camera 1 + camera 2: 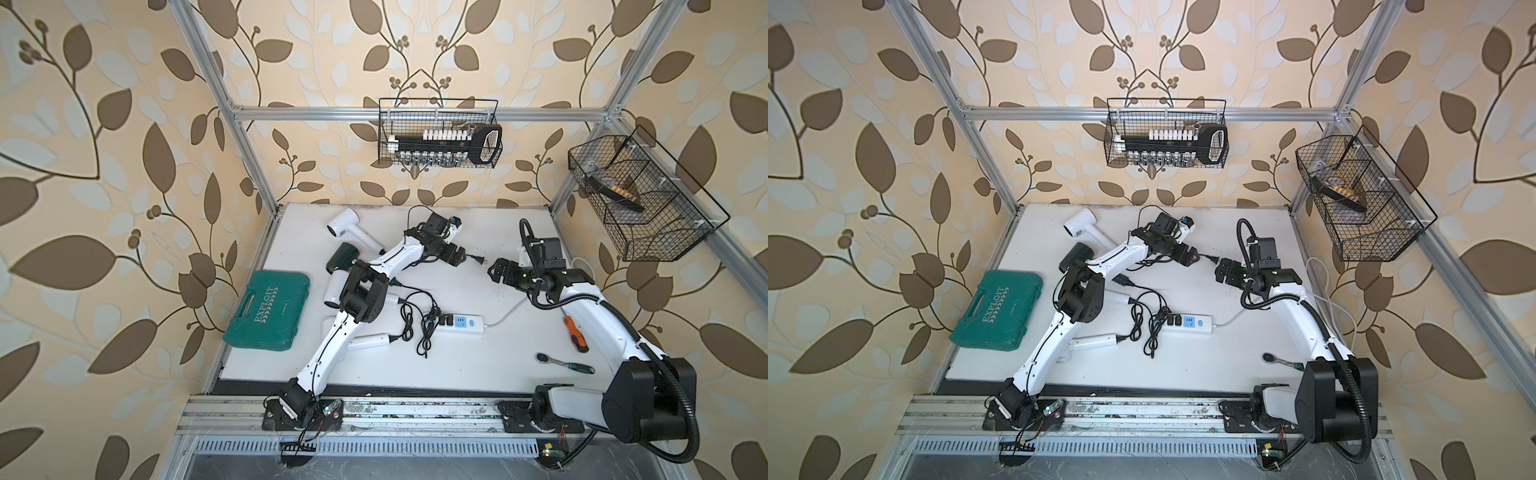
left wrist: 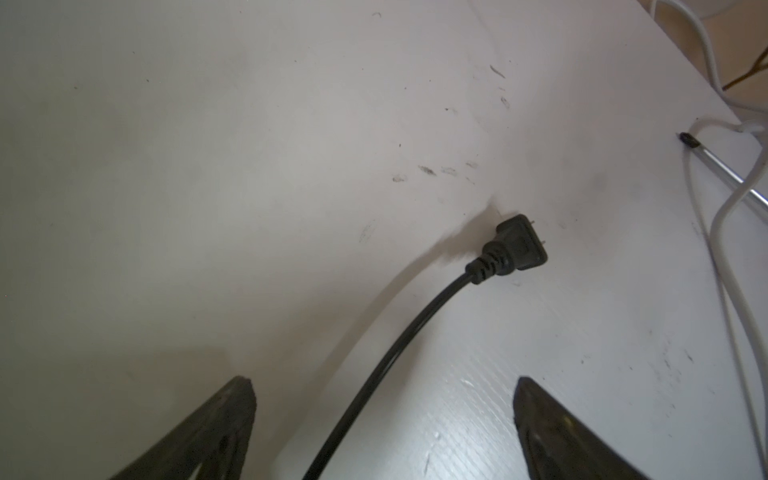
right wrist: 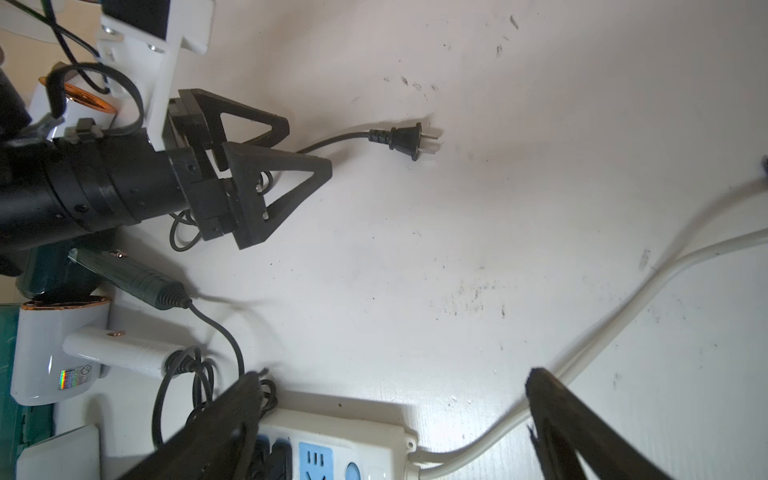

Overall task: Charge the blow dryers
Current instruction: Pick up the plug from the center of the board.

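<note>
1. The left gripper (image 1: pixel 453 254) is wide open and holds nothing. In a top view, the loose black plug (image 1: pixel 604 260) lies at its 3 o'clock.
2. The right gripper (image 1: pixel 497 271) is wide open and empty too.
3. The blow dryers (image 1: pixel 343 255) lie bunched at 9 o'clock from the left gripper.
4. Grab the plug by its fat part. Keep the prongs free. Then push it straight into the power strip (image 1: pixel 478 328), at the plug's 6 to 7 o'clock.

Count: apparently four blow dryers (image 1: pixel 340 224) (three white, one dark green), one power strip (image 1: pixel 442 330), one tool case (image 1: pixel 268 309), two wire baskets (image 1: pixel 440 133), one screwdriver (image 1: pixel 573 332), one ratchet (image 1: pixel 563 362).
</note>
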Tool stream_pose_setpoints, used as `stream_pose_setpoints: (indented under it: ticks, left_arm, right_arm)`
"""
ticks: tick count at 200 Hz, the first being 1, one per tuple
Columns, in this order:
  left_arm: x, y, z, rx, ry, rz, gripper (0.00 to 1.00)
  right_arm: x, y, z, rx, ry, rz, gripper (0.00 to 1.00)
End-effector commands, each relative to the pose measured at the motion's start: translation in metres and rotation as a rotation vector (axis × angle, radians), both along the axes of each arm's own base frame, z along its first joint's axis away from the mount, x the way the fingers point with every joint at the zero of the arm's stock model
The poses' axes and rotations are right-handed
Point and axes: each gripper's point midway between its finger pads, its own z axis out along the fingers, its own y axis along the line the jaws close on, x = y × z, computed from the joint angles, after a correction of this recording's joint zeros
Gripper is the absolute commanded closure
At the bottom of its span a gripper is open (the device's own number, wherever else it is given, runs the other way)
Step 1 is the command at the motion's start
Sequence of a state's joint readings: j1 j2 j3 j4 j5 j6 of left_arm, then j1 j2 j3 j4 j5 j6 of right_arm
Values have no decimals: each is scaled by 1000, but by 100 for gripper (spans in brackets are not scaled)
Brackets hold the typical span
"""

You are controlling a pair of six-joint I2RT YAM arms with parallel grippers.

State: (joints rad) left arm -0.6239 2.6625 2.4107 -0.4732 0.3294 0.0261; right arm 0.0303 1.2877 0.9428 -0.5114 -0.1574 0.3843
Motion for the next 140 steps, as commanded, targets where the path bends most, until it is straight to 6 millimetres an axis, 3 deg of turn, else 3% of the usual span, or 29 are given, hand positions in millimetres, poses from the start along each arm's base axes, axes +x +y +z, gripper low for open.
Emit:
stream_pose_setpoints:
  ticks: [1,47,73,85,140]
  left_arm:
    - [-1,-6,24,39,-81,-22,1]
    - [-28,11,-5,191,-13,-101,10]
    - [-34,20,-13,253,-7,-113,10]
    - [-35,22,-16,269,-7,-123,15]
    - [-39,34,-19,331,-19,-155,67]
  right_arm:
    - [0,2,6,2,-26,17,2]
    - [1,1,12,-2,-43,15,2]
    - [0,1,12,2,-43,11,2]
    - [-1,1,12,3,-42,11,2]
    - [-6,0,14,-9,-48,12,2]
